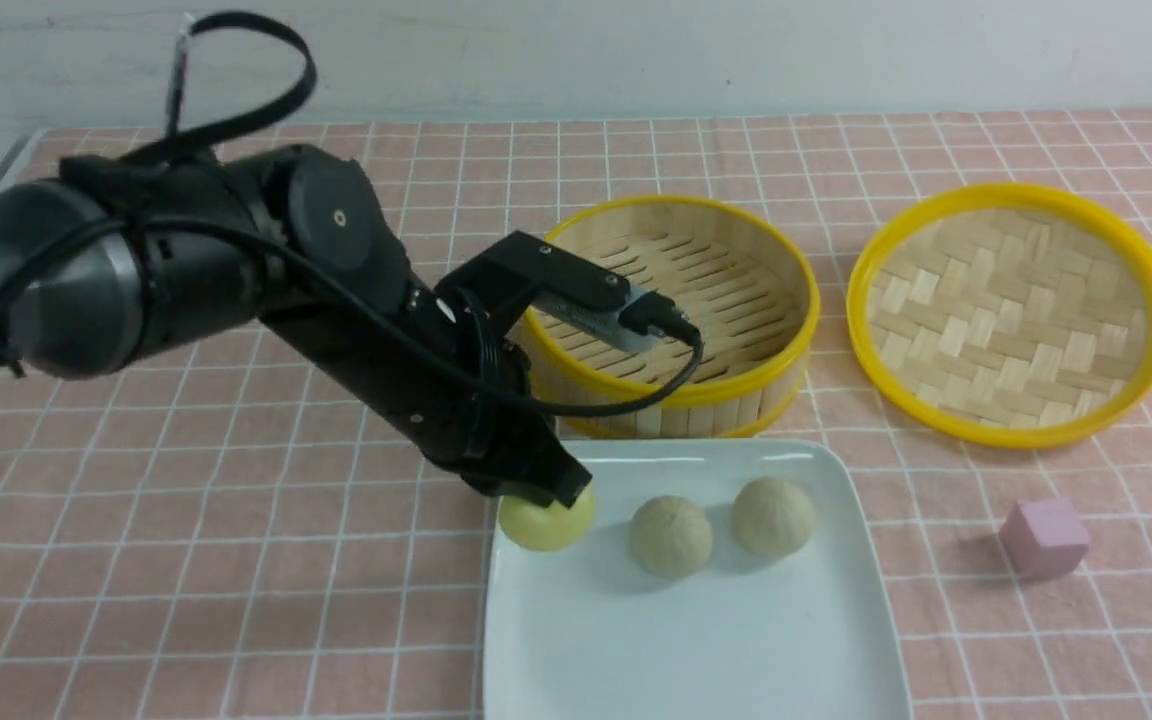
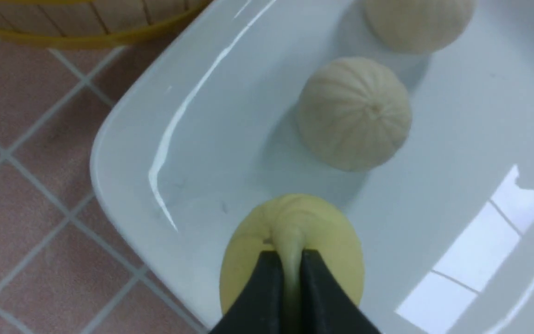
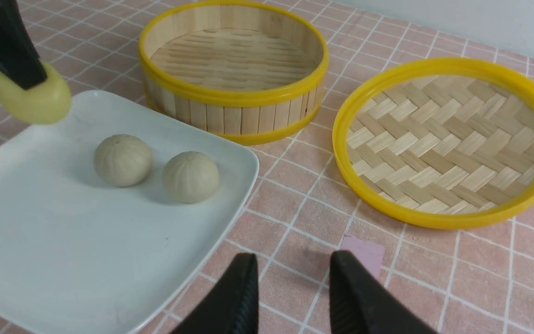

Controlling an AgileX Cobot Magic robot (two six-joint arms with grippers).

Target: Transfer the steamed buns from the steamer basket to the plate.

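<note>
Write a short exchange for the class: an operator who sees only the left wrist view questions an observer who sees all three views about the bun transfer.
Operator: My left gripper pinches the yellow bun at the plate corner, with two beige buns beyond it. Are any buns waiting elsewhere?
Observer: No. The front view shows the steamer basket with only bare slats inside.
Operator: What is the other arm doing?
Observer: The right gripper is open and empty, held well above the table.
</note>
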